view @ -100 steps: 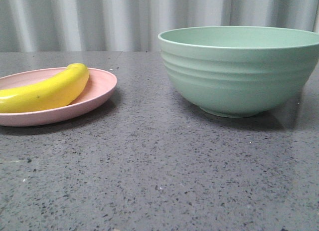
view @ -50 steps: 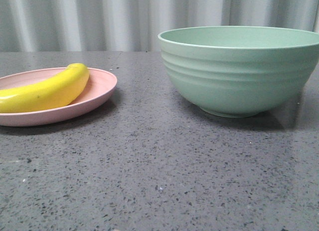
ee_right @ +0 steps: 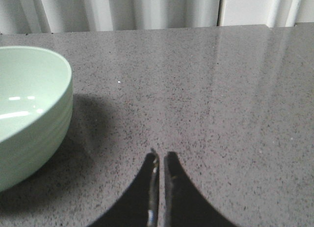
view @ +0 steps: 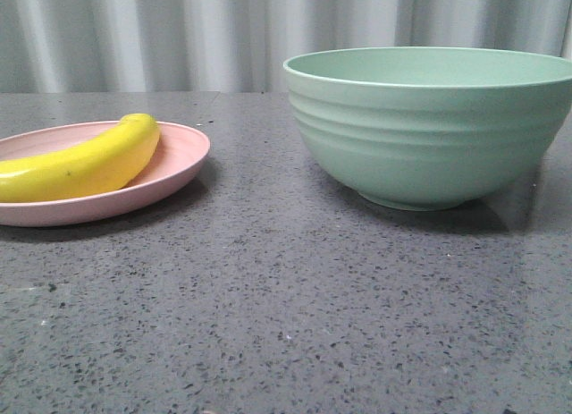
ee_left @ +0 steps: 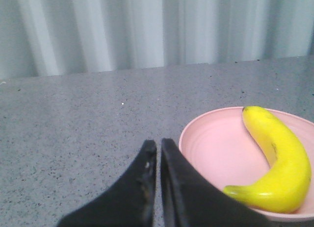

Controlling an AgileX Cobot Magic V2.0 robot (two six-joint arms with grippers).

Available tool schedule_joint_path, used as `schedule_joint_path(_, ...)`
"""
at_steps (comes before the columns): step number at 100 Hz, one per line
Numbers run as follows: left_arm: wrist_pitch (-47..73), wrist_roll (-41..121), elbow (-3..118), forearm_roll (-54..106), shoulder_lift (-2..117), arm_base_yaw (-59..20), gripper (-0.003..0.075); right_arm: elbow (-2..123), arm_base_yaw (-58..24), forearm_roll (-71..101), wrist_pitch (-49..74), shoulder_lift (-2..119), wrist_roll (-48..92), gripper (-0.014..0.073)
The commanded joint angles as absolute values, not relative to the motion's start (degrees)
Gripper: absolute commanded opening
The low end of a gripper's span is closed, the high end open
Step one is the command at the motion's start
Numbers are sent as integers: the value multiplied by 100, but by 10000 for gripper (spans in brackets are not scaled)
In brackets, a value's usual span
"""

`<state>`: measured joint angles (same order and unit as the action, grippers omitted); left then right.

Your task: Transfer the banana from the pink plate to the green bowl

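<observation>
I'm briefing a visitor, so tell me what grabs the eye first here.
The yellow banana stands out most, lying on the pink plate at the left of the grey table. Next comes the big green bowl at the right, with nothing visible inside. Both claws, left and right, are shut and holding nothing.

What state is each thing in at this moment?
banana: lying on the plate, not gripped
plate: flat on the table, holding the banana
bowl: upright on the table, no banana visible in it
left gripper: shut, empty, beside the plate
right gripper: shut, empty, beside the bowl
</observation>
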<state>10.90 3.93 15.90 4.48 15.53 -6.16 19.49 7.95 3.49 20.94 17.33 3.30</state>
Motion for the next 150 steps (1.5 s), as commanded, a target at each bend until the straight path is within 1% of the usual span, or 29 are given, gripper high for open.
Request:
schedule_joint_path(1, 441, 357, 1878, 598, 1932, -611, -14, 2342, 796, 360, 1655, 2151, 386, -64)
schedule_joint_path(8, 324, 357, 1904, 696, 2180, -611, 48, 2341, 796, 360, 1550, 2295, 386, -64)
schedule_joint_path(12, 249, 357, 1904, 840, 2301, -611, 121, 2341, 796, 360, 1550, 2366, 386, -64)
schedule_joint_path(13, 235, 357, 1904, 864, 2318, -611, 150, 2341, 796, 360, 1550, 2376, 386, -64)
schedule_joint_path(15, 200, 357, 1904, 927, 2371, -611, 179, 2341, 796, 360, 1550, 2415, 386, -64)
schedule_joint_path(20, 99, 357, 1904, 1019, 2480, -611, 301, 2341, 796, 360, 1550, 2489, 386, -64)
schedule_joint_path(25, 0, 357, 1904, 1137, 2571, -611, 385, 2341, 796, 360, 1550, 2550, 386, -64)
schedule_joint_path(31, -139, 357, 1904, 1217, 2685, -611, 431, 2341, 796, 360, 1550, 2610, 386, -64)
schedule_joint_path(42, -270, 357, 1953, 1217, 2861, -623, 420, 2341, 796, 373, 1550, 2609, 386, -64)
schedule_joint_path(52, -79, 357, 2190, 1217, 3122, -773, 419, 2341, 796, 373, 1550, 2609, 386, -64)
schedule_joint_path(70, 320, 368, 2833, 1217, 3845, -1424, 427, 2341, 796, 373, 1541, 2609, 386, -64)
schedule_joint_path(83, 658, 380, 3257, 1207, 4549, -1978, 452, 2341, 796, 373, 1541, 2609, 386, -64)
schedule_joint_path(105, 1364, 389, 3994, 1124, 5842, -2635, 451, 2341, 796, 373, 1560, 2609, 386, -64)
schedule_joint_path(127, 2058, 430, 4648, 980, 6896, -2717, 451, 2341, 796, 373, 1560, 2609, 386, -64)
schedule_joint_path(150, 2719, 575, 5112, 905, 7562, -2717, 439, 2341, 796, 373, 1560, 2609, 386, -64)
